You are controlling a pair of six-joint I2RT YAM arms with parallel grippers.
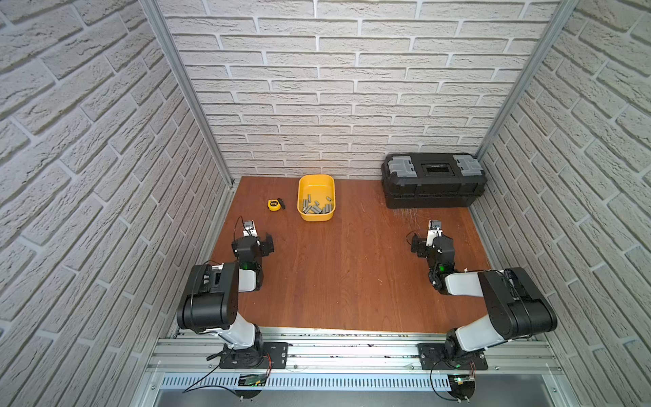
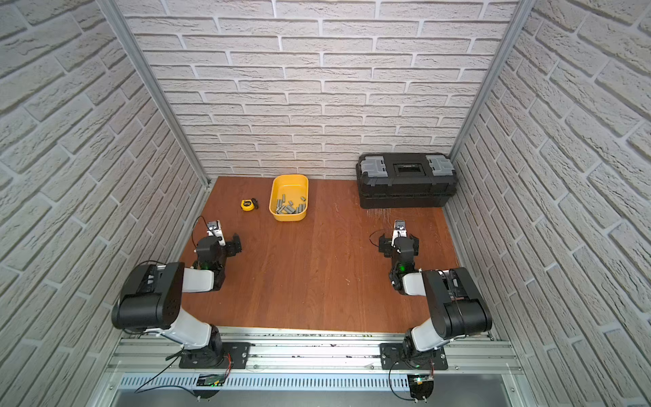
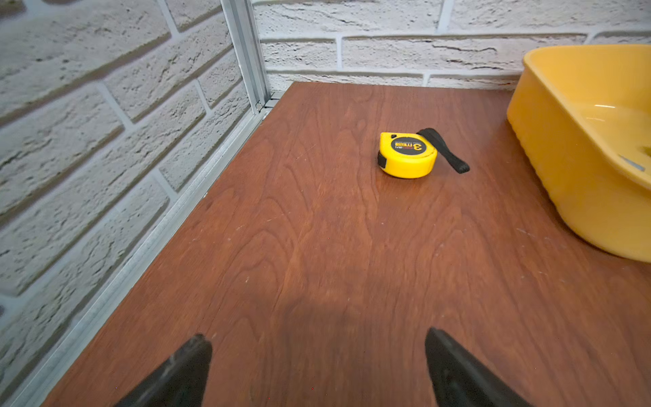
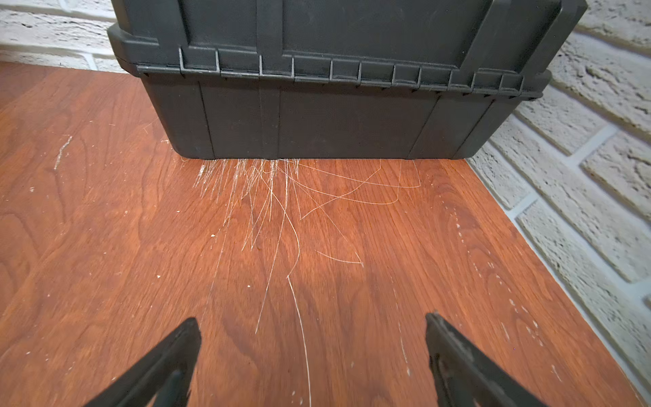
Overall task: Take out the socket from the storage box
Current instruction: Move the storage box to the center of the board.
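Note:
The storage box (image 1: pixel 315 183) is a shallow yellow tub at the back of the wooden table, seen in both top views (image 2: pixel 289 184). Several grey metal sockets (image 1: pixel 317 208) lie loose in its near end. In the left wrist view its yellow outer wall (image 3: pixel 563 165) stands off to one side. My left gripper (image 3: pixel 317 334) is open over bare wood, well short of the box, with nothing between its fingers. My right gripper (image 4: pixel 311 318) is also open and holds nothing, on the right side of the table, far from the box.
A yellow tape measure (image 1: pixel 273 204) with a black strap lies just left of the box. A closed black toolbox (image 1: pixel 433 183) with grey latches fills the back right corner, ahead of the right gripper. Brick-pattern walls enclose the table on three sides.

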